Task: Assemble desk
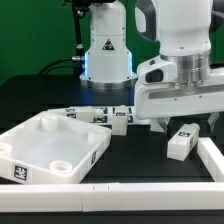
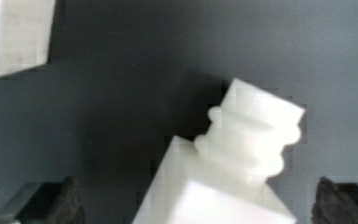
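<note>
The desk top (image 1: 52,150), a white rimmed tray with round corner sockets, lies at the exterior view's lower left. Loose white legs (image 1: 108,118) with black-and-white tags lie in a row behind it. One more leg (image 1: 181,144) lies apart, at the exterior view's right. My gripper (image 1: 186,128) hangs just above that leg, open. In the wrist view the leg (image 2: 247,140) shows its ridged screw end and runs down between my dark fingers (image 2: 41,204). My gripper (image 2: 194,206) straddles it with a gap on each side.
A white raised border (image 1: 212,162) runs along the table's front and the exterior view's right, close to the lone leg. The arm's base (image 1: 108,50) stands at the back. Another white part (image 2: 12,38) shows at the wrist view's corner.
</note>
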Tool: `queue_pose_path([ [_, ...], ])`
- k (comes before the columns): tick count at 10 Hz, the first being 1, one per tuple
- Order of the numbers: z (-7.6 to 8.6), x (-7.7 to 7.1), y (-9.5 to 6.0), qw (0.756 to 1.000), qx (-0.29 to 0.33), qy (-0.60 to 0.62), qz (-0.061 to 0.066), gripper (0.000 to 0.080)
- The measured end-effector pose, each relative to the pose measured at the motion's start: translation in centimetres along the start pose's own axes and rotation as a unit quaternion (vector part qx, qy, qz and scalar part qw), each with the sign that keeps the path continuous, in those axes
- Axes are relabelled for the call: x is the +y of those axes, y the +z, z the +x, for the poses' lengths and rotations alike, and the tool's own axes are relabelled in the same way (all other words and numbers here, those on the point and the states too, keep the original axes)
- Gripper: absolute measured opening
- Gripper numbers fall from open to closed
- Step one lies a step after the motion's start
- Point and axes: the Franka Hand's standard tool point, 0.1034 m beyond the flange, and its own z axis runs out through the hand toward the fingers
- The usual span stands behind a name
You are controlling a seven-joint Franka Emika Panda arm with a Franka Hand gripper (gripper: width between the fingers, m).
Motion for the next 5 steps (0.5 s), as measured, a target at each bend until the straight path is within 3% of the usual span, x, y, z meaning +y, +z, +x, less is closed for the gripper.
queue_pose_path([
  [1,-0.03,-0.07,0.01,1.000,0.000,0.000,0.000,0.0649],
  [3,-0.05,-0.09,0.02,1.000,-0.001,0.002,0.002,0.0352],
  [4,-0.06,-0.09,0.03,1.000,-0.001,0.002,0.003,0.0352],
  [5,0.00,0.17,-0.03,1.000,-0.001,0.007,0.003,0.0295],
])
